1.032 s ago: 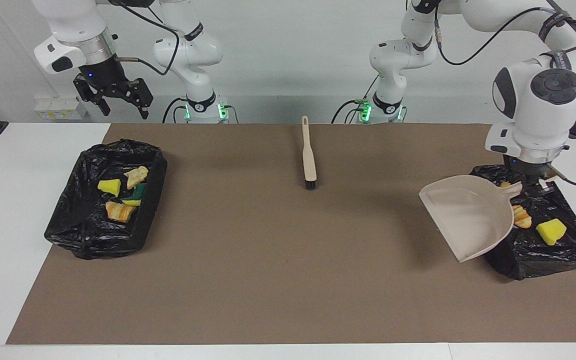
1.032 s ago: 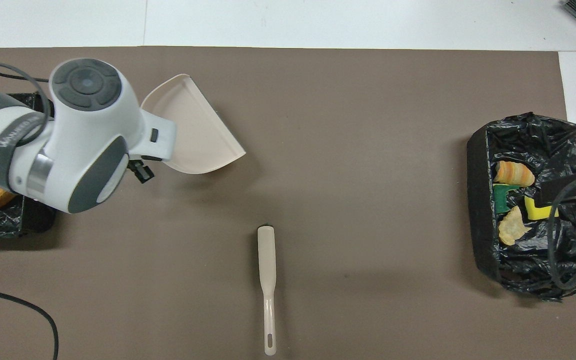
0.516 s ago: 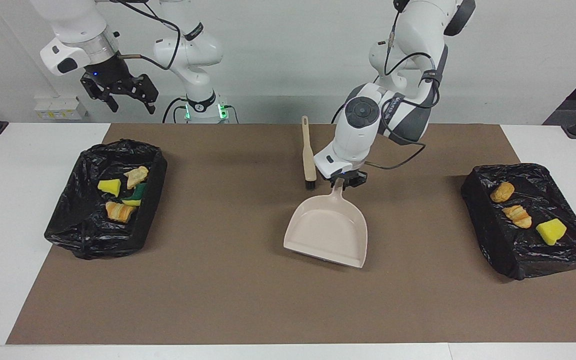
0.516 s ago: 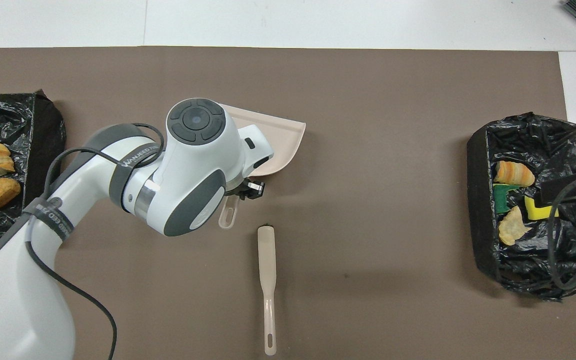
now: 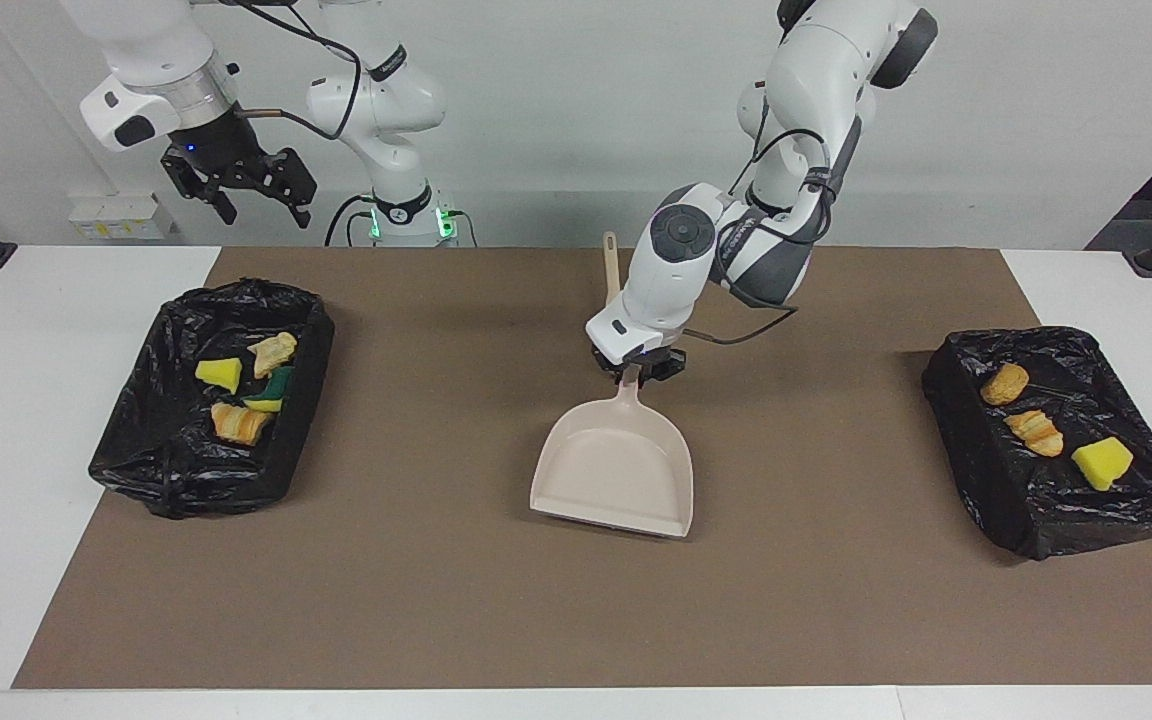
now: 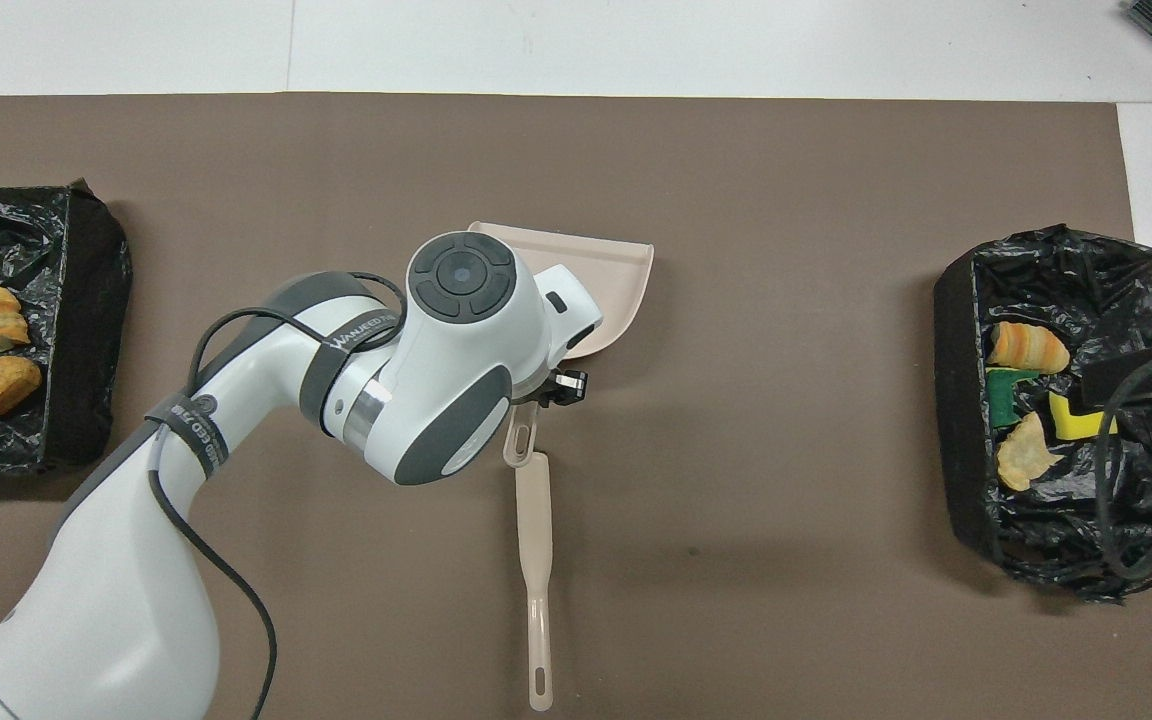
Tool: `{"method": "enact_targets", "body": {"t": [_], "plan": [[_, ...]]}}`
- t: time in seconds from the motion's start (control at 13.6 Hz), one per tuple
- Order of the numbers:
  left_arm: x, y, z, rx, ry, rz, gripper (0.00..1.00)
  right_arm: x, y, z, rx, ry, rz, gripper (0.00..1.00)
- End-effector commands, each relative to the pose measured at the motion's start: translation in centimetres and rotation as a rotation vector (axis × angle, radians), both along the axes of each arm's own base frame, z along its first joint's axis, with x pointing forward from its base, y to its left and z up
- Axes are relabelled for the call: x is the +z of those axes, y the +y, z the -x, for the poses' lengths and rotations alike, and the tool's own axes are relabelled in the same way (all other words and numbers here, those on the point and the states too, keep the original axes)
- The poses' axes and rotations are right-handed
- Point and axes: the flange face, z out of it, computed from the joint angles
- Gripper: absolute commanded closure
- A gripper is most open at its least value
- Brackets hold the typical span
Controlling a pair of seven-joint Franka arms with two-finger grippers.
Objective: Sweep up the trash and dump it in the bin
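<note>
Over the middle of the brown mat (image 5: 436,600), the left gripper (image 5: 636,372) clenches the handle of the beige dustpan (image 5: 616,470), whose pan hangs just above the mat with its mouth turned away from the robots. Just beside that handle, nearer to the robots, lies the brush (image 6: 534,560). All the trash sits in two black-lined bins: four scraps (image 5: 246,385) in the bin (image 5: 166,470) at the right arm's end of the table, three scraps (image 5: 1041,430) in the bin (image 5: 1056,520) at the left arm's end. Waiting, the right gripper (image 5: 241,195) hangs with its fingers spread, up by the robots' edge of the table, near the four-scrap bin
</note>
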Motion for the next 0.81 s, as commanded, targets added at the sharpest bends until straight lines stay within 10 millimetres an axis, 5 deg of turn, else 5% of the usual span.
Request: {"method": "enact_targets", "body": {"t": [0.0,0.07,0.22,0.59,0.74], "plan": [[-0.2,-0.7,-0.3,0.018,0.003,0.007,0.7,0.0,-0.1,0.5,0.006,-0.003,-0.018,0.0],[-0.1,-0.6,-0.3,0.019,0.004,0.0,0.32,0.0,-0.1,0.5,0.006,-0.001,-0.018,0.0],[-0.4,-0.3,-0.1,0.018,0.014,-0.016,0.03,0.0,-0.1,0.5,0.006,-0.001,-0.018,0.0],[5.4,4.7,-2.1,0.045,-0.072,-0.052,0.0,0.0,-0.1,0.5,0.006,-0.001,-0.018,0.0],[8.7,10.4,-3.4,-0.022,-0.091,-0.107,0.0,0.0,-0.1,0.5,0.006,-0.003,-0.018,0.0]]}}
